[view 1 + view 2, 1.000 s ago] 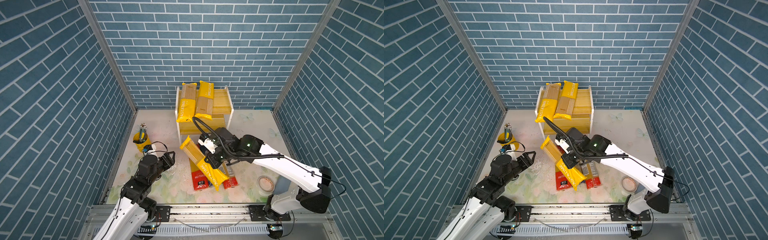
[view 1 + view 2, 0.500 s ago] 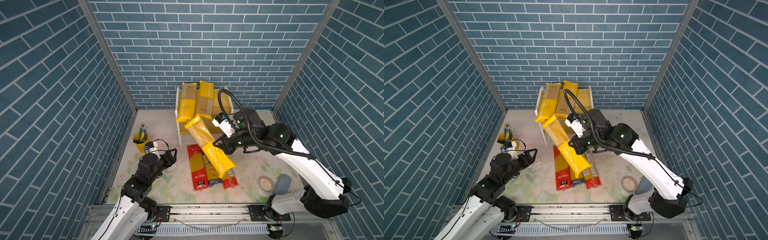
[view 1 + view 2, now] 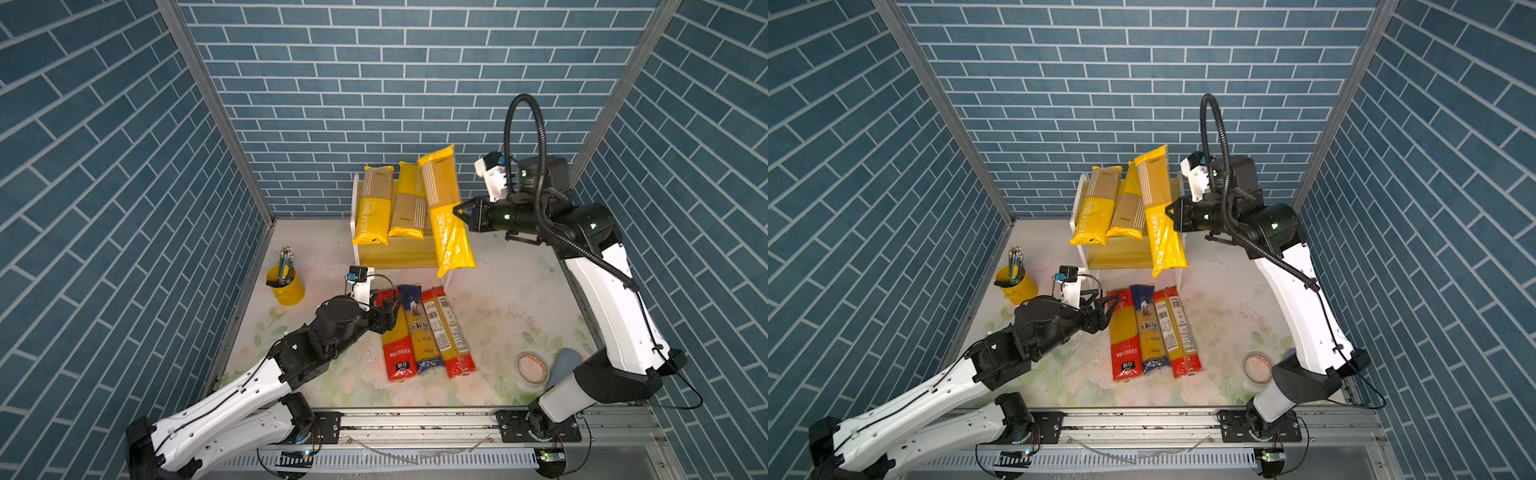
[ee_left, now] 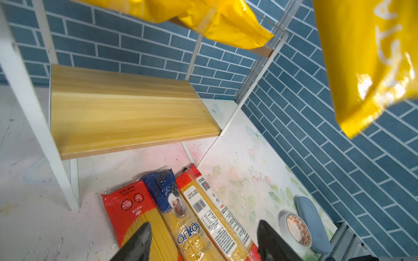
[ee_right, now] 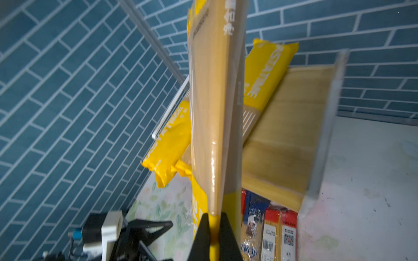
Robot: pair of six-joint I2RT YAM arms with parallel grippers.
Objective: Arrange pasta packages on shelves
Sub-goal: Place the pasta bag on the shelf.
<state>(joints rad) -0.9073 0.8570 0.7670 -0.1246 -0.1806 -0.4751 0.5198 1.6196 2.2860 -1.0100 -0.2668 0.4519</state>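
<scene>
Held PASTATIME bag (image 3: 440, 187), centre-right of frame: the right gripper (image 3: 457, 210) is clenched on its long edge about mid-length. You probably want that hold so the long bag balances instead of drooping. It hangs steeply tilted, upper end above the top board and lower end in front of the rack's right side. It looks aimed at the free strip beside the two shelved bags.

Shelves (image 3: 395, 254), centre of frame: the left shelved bag (image 3: 376, 208) and the middle shelved bag (image 3: 409, 203) lie lengthwise on the top board. Their front ends overhang the edge. The lower board is bare.

On the mat, lower centre, three lie parallel and touching: the left red-ended bag (image 3: 395, 332), the blue-ended bag (image 3: 415, 328) and the right red-ended bag (image 3: 451, 328).

The left gripper (image 3: 390, 309) has its jaws spread and holds nothing. It sits over the far end of the left red-ended bag, likely staged for the next pick; contact unclear.

Count:
- Six bags: three PASTATIME, two red-ended, one blue-ended.
- Two shelved, one gripped, three on the mat.
- One rack with two boards.
- One pencil cup (image 3: 286, 284), left.
- One tape roll (image 3: 532, 366), lower right.
</scene>
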